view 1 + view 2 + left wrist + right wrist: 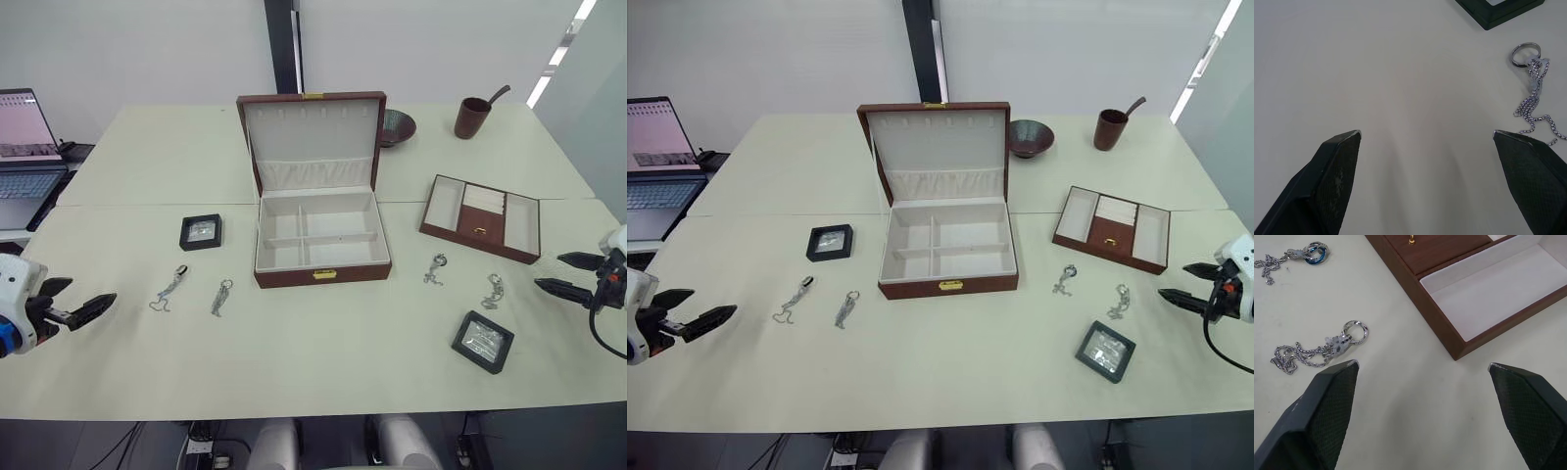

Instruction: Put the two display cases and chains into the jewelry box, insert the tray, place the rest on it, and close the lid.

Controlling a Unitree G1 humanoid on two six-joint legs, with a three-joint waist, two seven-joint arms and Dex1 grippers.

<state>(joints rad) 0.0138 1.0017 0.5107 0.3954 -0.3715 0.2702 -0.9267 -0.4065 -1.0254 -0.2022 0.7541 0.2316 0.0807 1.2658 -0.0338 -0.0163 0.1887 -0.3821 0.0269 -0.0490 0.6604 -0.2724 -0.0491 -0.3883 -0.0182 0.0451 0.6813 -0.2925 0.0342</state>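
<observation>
The jewelry box stands open at the table's middle, its lid upright, its cream compartments empty. The tray lies to its right. One display case lies left of the box, the other at the front right. Two chains lie front left, two more front right. My left gripper hovers open at the left edge, short of the nearest chain. My right gripper is open at the right edge, facing a chain and the tray's corner.
A laptop sits off the table's far left. At the back right, behind the box, stand a dark bowl and a brown cup with a spoon in it.
</observation>
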